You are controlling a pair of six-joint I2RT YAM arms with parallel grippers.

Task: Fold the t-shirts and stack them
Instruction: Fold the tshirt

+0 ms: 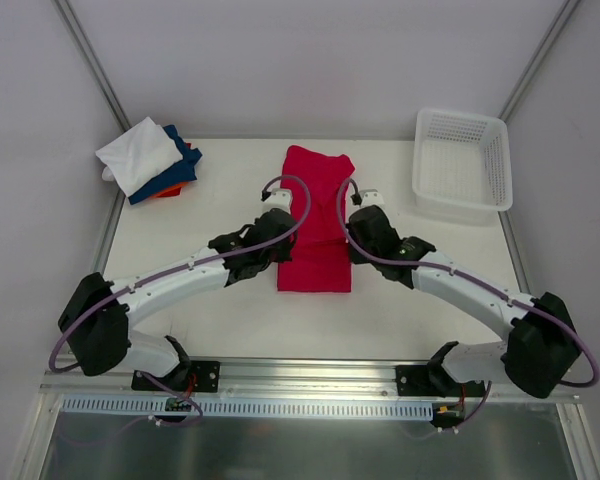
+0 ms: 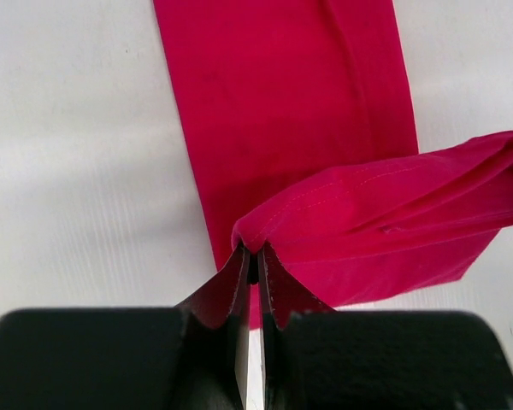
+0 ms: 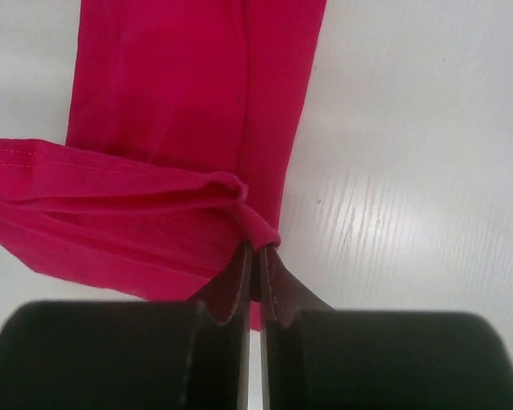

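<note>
A crimson-red t-shirt [image 1: 317, 215] lies as a long narrow strip in the middle of the table. My left gripper [image 1: 278, 213] is shut on its left edge [image 2: 265, 226] and my right gripper [image 1: 358, 212] is shut on its right edge [image 3: 256, 224]. Both hold the near hem lifted above the flat part of the shirt, seen in the left wrist view [image 2: 282, 94] and the right wrist view [image 3: 188, 77]. A stack of folded shirts sits at the far left: white [image 1: 138, 153] on top, dark blue [image 1: 180, 168] under it, orange [image 1: 166, 190] peeking out below.
A white plastic lattice basket [image 1: 461, 163] stands at the far right corner. The white table [image 1: 220, 320] ends in a metal rail along the near side. Slanted frame posts rise at both back corners.
</note>
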